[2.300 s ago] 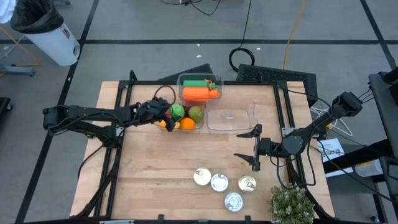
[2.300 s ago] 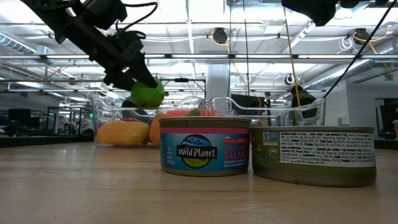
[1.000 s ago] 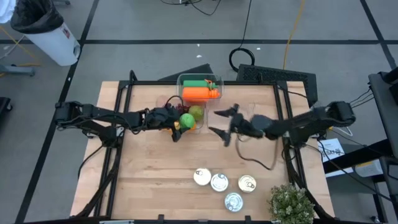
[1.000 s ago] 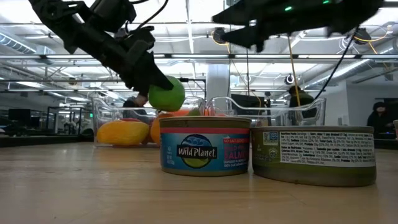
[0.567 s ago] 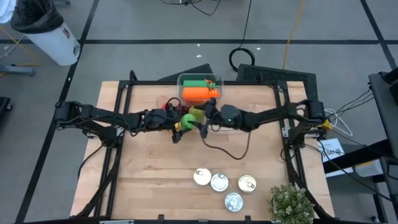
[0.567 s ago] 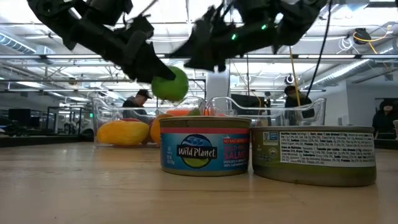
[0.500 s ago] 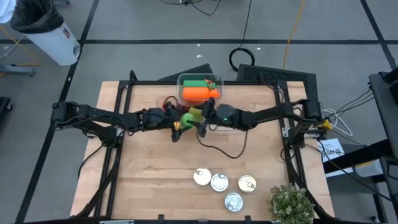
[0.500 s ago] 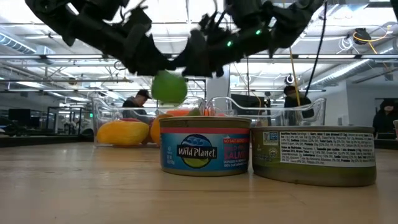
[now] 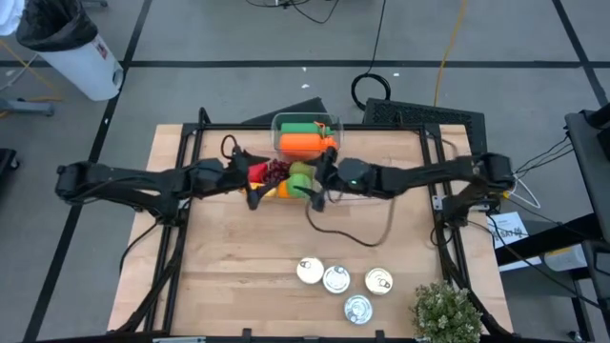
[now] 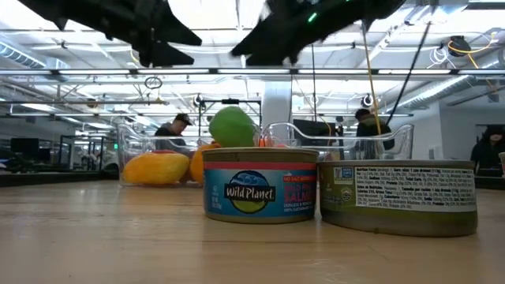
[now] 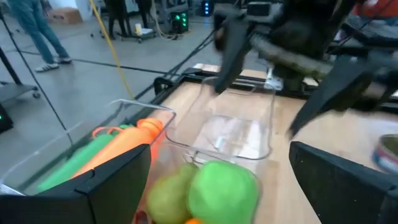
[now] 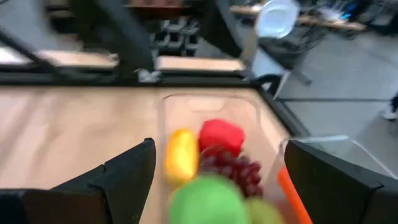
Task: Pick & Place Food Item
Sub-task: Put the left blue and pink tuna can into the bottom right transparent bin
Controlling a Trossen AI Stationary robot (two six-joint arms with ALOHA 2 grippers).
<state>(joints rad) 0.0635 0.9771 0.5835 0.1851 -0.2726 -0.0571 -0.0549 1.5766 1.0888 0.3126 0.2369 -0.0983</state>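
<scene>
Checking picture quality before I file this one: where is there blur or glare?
Right wrist view: smeared throughout, green apple a soft blob. Left wrist view: right arm blurred, apple sharper. Low view: cans crisp, arms overhead dark against bright ceiling lights. High view: evenly lit.

A wooden table carried everything. Four tins stood clustered near its front edge, with a potted plant just beside them at the corner. Well behind the tins lay clear plastic containers: one with bottles, one with fruit, and an empty one alongside.
</scene>
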